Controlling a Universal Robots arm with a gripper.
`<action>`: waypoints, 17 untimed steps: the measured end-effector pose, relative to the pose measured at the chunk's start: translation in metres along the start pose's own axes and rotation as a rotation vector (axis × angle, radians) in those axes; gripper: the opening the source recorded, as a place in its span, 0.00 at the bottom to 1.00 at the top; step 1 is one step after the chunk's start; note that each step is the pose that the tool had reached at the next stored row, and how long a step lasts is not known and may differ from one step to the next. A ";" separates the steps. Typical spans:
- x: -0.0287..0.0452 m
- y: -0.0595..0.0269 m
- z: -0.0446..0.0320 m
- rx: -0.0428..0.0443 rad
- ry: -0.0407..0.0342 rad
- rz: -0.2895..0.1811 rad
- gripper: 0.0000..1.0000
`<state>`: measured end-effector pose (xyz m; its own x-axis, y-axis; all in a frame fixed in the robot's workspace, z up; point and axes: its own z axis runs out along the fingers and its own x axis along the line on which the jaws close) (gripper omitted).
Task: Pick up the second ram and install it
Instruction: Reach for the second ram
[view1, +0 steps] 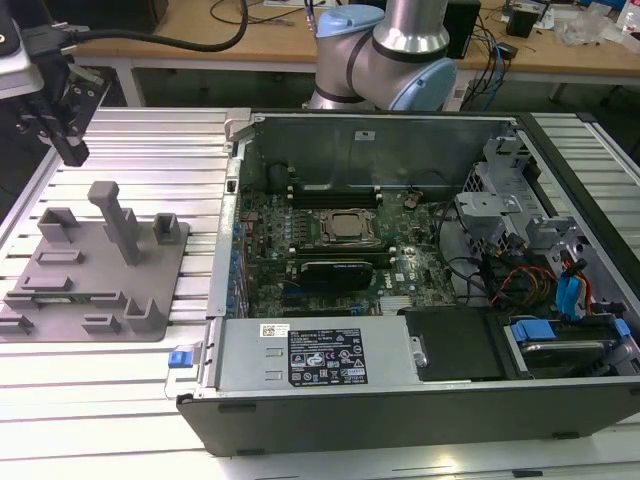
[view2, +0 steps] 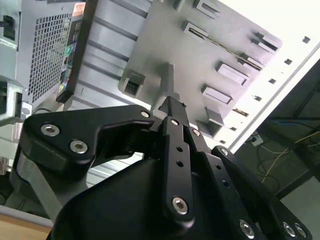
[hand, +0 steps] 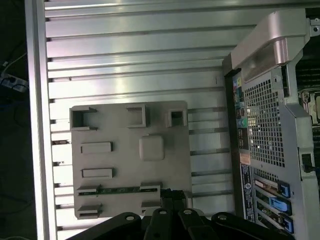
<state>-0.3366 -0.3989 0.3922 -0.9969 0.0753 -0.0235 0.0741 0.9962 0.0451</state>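
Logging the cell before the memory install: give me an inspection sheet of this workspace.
Surface: ribbed aluminium table, carrying grey plastic fixture plate and open black desktop computer case.
Job's things: thin dark green memory stick standing on edge in the plate.
Clutter: nothing seen.
Grippers: black gripper above the plate, apart from the stick.
Cables: thick black cable at the wrist; red leads inside the case.
Surroundings: wooden bench behind.

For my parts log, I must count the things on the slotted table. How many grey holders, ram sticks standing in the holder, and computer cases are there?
grey holder: 1
ram stick in the holder: 1
computer case: 1
Total: 3
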 end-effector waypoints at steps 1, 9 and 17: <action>0.0018 -0.0001 0.0000 0.0001 0.0001 0.000 0.08; 0.0196 -0.0015 0.0013 0.0000 0.0000 0.000 0.08; 0.0334 -0.0089 0.0174 0.0000 0.0000 0.000 0.08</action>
<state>-0.3700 -0.4045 0.3736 -0.9969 0.0752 -0.0235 0.0741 0.9962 0.0451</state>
